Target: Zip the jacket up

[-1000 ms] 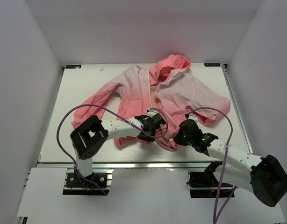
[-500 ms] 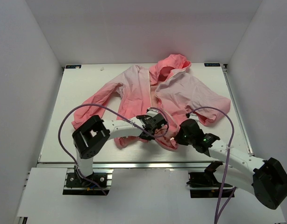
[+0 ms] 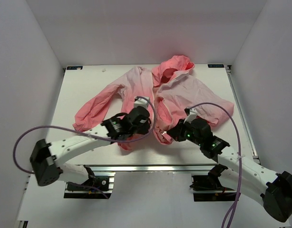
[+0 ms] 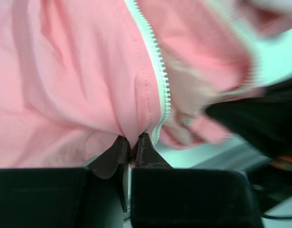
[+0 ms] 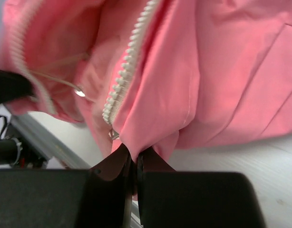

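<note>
The pink hooded jacket [image 3: 184, 92] lies open on the white table, hood at the back, hem towards me. My left gripper [image 3: 147, 124] is shut on the hem of the left front panel [image 4: 89, 95], beside its white zipper teeth [image 4: 158, 85]. My right gripper [image 3: 170, 135] is shut on the bottom corner of the right front panel [image 5: 208, 71], next to its white zipper teeth [image 5: 124, 76] and a small metal zipper part [image 5: 112, 135]. Both hem corners are bunched and lifted slightly. A silver pull tab [image 5: 80, 92] hangs on the other side.
The table's metal front rail [image 3: 150, 167] runs on my side of both grippers. The left sleeve [image 3: 91, 110] spreads to the left and the right sleeve [image 3: 219, 109] to the right. White walls enclose the table on three sides.
The left arm has swung out to the left and its gripper has risen with the hem. The right gripper has moved left and away from me with its hem corner.
</note>
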Robot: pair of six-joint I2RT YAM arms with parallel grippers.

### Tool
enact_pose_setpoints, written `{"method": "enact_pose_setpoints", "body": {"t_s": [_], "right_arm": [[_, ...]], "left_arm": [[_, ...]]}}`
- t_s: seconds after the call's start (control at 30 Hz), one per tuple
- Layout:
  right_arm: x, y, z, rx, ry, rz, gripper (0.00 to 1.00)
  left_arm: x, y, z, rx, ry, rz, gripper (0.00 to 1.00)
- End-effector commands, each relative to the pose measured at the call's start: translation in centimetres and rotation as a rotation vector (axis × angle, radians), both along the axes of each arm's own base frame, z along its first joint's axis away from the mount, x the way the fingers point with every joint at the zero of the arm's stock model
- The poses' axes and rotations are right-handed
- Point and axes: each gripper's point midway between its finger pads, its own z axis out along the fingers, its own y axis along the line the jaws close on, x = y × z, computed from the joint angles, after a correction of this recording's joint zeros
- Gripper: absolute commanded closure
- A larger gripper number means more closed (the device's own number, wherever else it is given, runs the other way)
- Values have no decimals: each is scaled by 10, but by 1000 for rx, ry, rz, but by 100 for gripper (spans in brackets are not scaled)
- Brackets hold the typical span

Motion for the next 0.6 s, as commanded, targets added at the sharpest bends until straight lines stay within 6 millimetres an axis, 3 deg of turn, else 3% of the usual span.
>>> {"method": "enact_pose_setpoints", "body": {"t_s": [0.0,0.07,0.23,0.3,0.4,0.57], "right_arm": [[5,29,57,126,-160,129,100],[8,34,67,149,-189,142,100],[-2,48,89,231,-269,242,100],[0,47,94,238,-282,228,100],[15,34,83,163,-223,113,100],[26,2,44,-11,-107,-53,100]], "left_arm": [[1,-4,54,-161,-126,-43,100],[1,-2,75,-217,-175,-40,100],[2,2,79,-241,-214,-40,100],[2,4,68,-214,-195,-30,100],[-5,11,41,-151,-117,-12,98],[-28,29,-10,-25,45,-12,95]]}}
